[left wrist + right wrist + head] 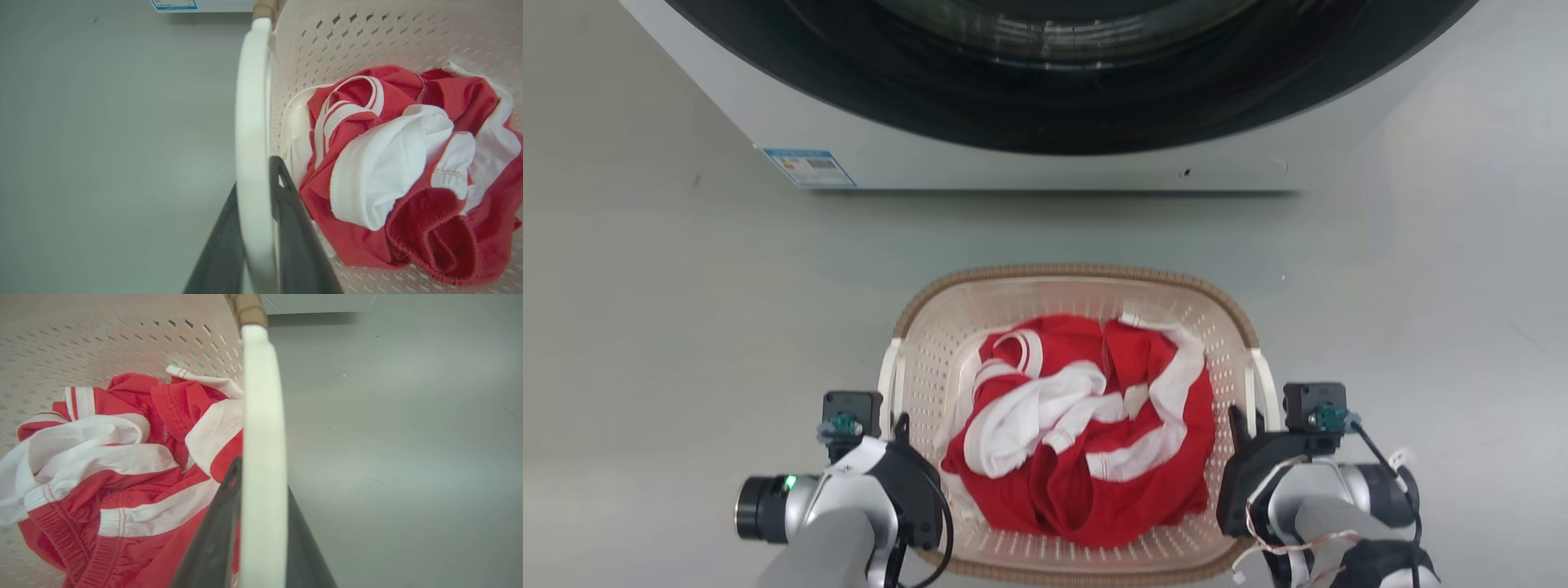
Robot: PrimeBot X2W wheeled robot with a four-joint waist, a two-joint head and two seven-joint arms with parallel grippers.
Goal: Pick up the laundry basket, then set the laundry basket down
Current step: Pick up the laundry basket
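The laundry basket [1078,272] sits in front of the washer [1013,167], well apart from its white front panel, with grey floor [645,286] showing between them; from these views I cannot tell whether the basket rests on the floor or hangs just above it; it holds a crumpled heap of red and white clothing [1086,425] that covers most of its perforated bottom; the left claw [896,429] is clenched on the basket's left handle [253,122], and in the left wrist view its two dark fingers [294,237] stand one on each side of the white bar, pressed close against it; the right claw [1248,426] is likewise clenched on the right handle [261,416], its fingers [212,539] flanking that bar, one inside the basket beside the clothing and one outside; a blue and white label [809,167] is stuck on the washer's lower left corner
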